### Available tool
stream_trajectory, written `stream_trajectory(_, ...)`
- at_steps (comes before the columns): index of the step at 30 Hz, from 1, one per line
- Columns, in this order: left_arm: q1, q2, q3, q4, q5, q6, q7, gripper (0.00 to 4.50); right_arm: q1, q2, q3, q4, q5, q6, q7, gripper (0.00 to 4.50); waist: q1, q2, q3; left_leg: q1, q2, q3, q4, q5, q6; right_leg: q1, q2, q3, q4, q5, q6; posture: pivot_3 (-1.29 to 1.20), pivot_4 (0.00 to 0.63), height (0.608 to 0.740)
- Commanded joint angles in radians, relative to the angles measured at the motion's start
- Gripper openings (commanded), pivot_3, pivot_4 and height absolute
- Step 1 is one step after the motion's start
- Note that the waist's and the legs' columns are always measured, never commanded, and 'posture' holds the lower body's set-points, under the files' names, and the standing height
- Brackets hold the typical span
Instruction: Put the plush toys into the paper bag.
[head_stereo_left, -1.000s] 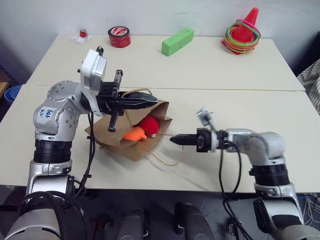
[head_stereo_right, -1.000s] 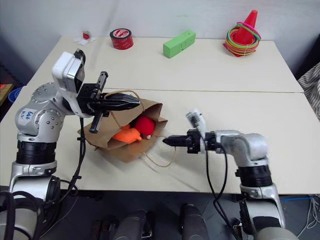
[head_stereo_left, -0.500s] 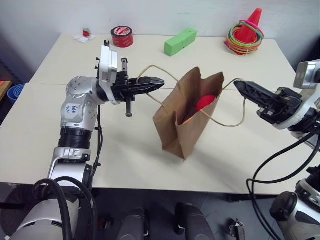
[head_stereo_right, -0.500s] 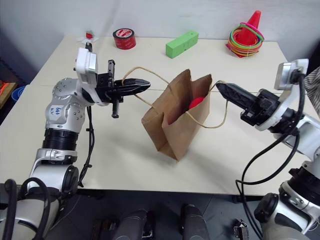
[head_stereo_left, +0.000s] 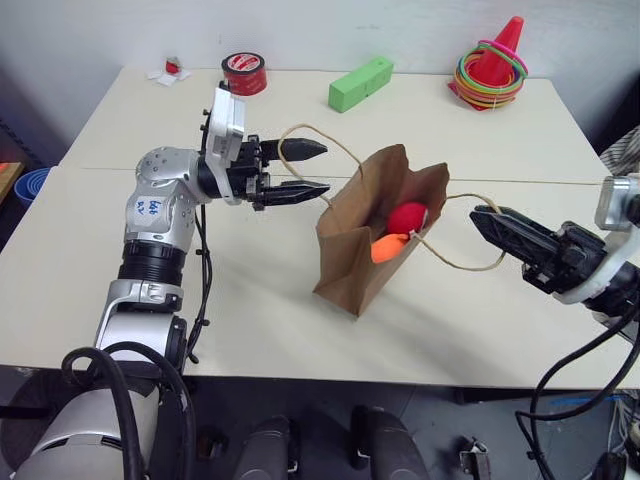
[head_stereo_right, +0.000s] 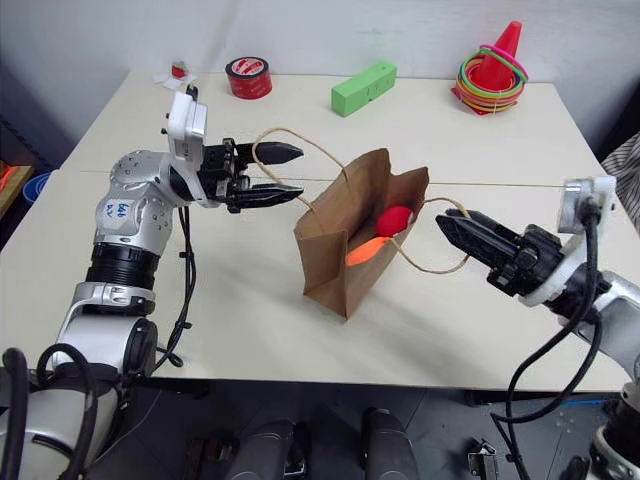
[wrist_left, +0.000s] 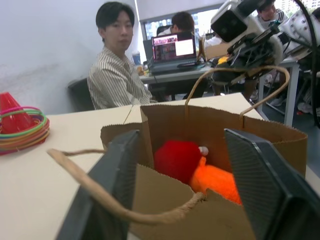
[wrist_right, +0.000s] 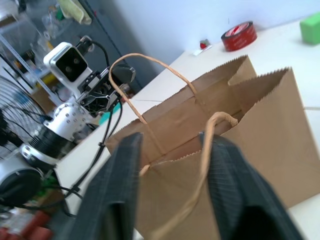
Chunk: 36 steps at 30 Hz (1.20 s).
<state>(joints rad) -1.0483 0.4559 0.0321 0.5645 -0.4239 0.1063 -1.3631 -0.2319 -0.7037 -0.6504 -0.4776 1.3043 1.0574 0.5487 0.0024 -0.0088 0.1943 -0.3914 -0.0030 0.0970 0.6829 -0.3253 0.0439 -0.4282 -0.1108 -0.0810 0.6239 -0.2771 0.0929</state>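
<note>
The brown paper bag (head_stereo_left: 347, 250) stands upright on the table (head_stereo_left: 230, 300) with its mouth open. Inside it lie both plush toys: the round red one (head_stereo_left: 407, 217) and the orange one (head_stereo_left: 388, 248), pressed together. My left gripper (head_stereo_left: 326, 168) hovers at the bag's left, open, with one cord handle (head_stereo_left: 300, 132) looping loosely between its fingers (wrist_left: 112, 180). At the bag's right my right gripper (head_stereo_left: 480, 217) points toward it, open, and the other cord handle (wrist_right: 207, 145) runs slack between its fingers (wrist_right: 122, 185).
Along the far edge of the table stand a red tape roll (head_stereo_left: 243, 72), a green block (head_stereo_left: 357, 82), a red cone with coloured rings (head_stereo_left: 490, 65) and a tiny red item on white paper (head_stereo_left: 172, 69). A person (wrist_left: 117, 65) sits beyond the table.
The bag lay on its side a second ago, then was raised upright by its handles. Both grippers were shut on the cords and have now opened. My right gripper has risen higher.
</note>
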Motion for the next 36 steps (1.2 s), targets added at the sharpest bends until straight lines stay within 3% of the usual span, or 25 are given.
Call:
stream_trajectory(1,-0.006,0.039,0.014,0.003,0.02,-0.015,-0.008,4.27,0.038,-0.052,0.014,-0.075,-0.079,-0.106,0.087,3.34,-0.001,0.0,0.0,0.0,0.0,0.0,0.0,0.0,0.0,0.0,0.0,0.0,0.0,0.0,0.0,0.0,0.15,0.74)
stream_trajectory(2,-0.001,0.05,0.014,0.004,0.02,-0.012,-0.014,4.5,0.054,-0.065,0.006,-0.073,-0.088,-0.122,0.105,3.75,-0.001,0.0,0.0,0.0,0.0,0.0,0.0,0.0,0.0,0.0,0.0,0.0,0.0,0.0,0.0,0.0,0.15,0.74)
stream_trajectory(4,0.013,0.074,0.018,-0.013,0.011,0.009,-0.037,4.5,0.075,-0.077,-0.036,-0.054,-0.12,-0.174,0.122,4.4,0.001,0.0,0.0,0.0,0.0,0.0,0.0,0.0,0.0,0.0,0.0,0.0,0.0,0.0,0.0,0.0,0.15,0.74)
stream_trajectory(12,0.224,0.211,0.024,-0.162,0.018,0.062,-0.061,4.5,0.268,-0.099,-0.221,0.051,-0.099,-0.203,0.196,4.46,0.008,0.0,0.0,0.0,0.0,0.0,0.0,0.0,0.001,0.001,-0.001,0.0,-0.001,0.0,0.0,0.0,0.15,0.74)
stream_trajectory(15,0.37,0.246,0.031,-0.337,-0.006,0.116,-0.025,4.5,0.362,-0.08,-0.127,0.009,-0.258,-0.306,0.251,3.86,0.008,0.0,0.0,0.001,0.0,0.0,0.0,-0.001,0.001,0.002,-0.003,0.004,-0.002,0.0,0.0,0.0,0.15,0.74)
stream_trajectory(18,0.466,0.254,0.024,-0.537,-0.029,0.184,0.034,4.5,0.38,-0.051,-0.011,-0.028,-0.352,-0.388,0.268,2.87,0.004,0.0,0.0,0.002,0.001,-0.001,0.0,-0.001,0.001,0.003,-0.004,0.004,-0.002,0.0,0.0,0.0,0.15,0.74)
stream_trajectory(23,0.575,0.156,0.019,-0.765,-0.065,0.289,0.238,4.5,0.363,-0.011,0.347,-0.009,-0.702,-0.644,0.31,1.16,0.004,0.0,0.0,0.004,0.001,-0.001,0.0,-0.002,0.001,0.005,-0.005,0.005,-0.002,0.0,0.001,0.0,0.15,0.74)
stream_trajectory(26,0.603,0.103,0.006,-0.831,-0.059,0.321,0.332,4.5,0.299,0.028,0.5,0.022,-0.823,-0.737,0.299,0.11,0.0,-0.001,0.0,0.004,0.001,-0.001,0.0,-0.002,0.0,0.005,-0.004,0.005,-0.002,0.0,0.001,0.0,0.15,0.74)
stream_trajectory(29,0.612,0.031,-0.017,-0.876,-0.055,0.347,0.437,4.5,0.188,0.095,0.624,0.08,-0.914,-0.792,0.27,0.04,-0.004,-0.001,0.0,0.004,0.001,-0.001,0.001,-0.001,-0.001,0.005,-0.003,0.005,-0.001,0.0,0.001,0.0,0.15,0.74)
stream_trajectory(36,0.63,-0.048,-0.059,-0.902,-0.05,0.343,0.535,4.5,0.026,0.2,0.754,0.207,-1.042,-0.849,0.216,0.04,-0.001,-0.001,-0.001,0.004,0.0,-0.001,0.001,-0.001,-0.002,0.005,-0.004,0.004,-0.001,0.0,0.0,0.0,0.15,0.74)
